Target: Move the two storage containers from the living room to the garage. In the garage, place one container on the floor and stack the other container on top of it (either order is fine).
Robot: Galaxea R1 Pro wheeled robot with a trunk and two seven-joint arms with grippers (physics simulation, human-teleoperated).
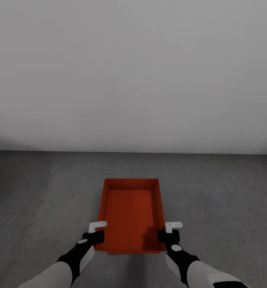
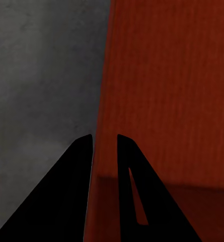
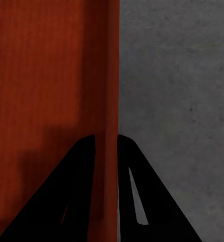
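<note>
1. Left gripper (image 1: 98, 231) is pinching the left wall of the bin (image 1: 130, 212) near its close corner; in the left wrist view the gripper (image 2: 104, 137) is straddling that thin wall, one dark finger outside and one inside, closed on it.
2. Right gripper (image 1: 170, 231) is clamping the right wall at the matching spot; in the right wrist view the gripper (image 3: 106, 136) is showing the wall edge squeezed between its two fingers.
3. Both black-and-white forearms are reaching forward and down from the lower corners of the head view, roughly level with each other.
4. Between the grippers, the orange-red bin (image 2: 167, 91) is sitting open-topped with nothing inside, its long axis pointing away from the robot; its ribbed bottom (image 3: 41, 75) is showing in both wrist views.
5. Whether the bin is resting on the floor (image 1: 41, 192) or hanging just above it cannot be told.
6. Around it, dark grey, rough floor (image 3: 177, 101) is spreading on every side.
7. Beyond the bin, a plain pale grey wall (image 1: 133, 72) is rising where the floor ends.
</note>
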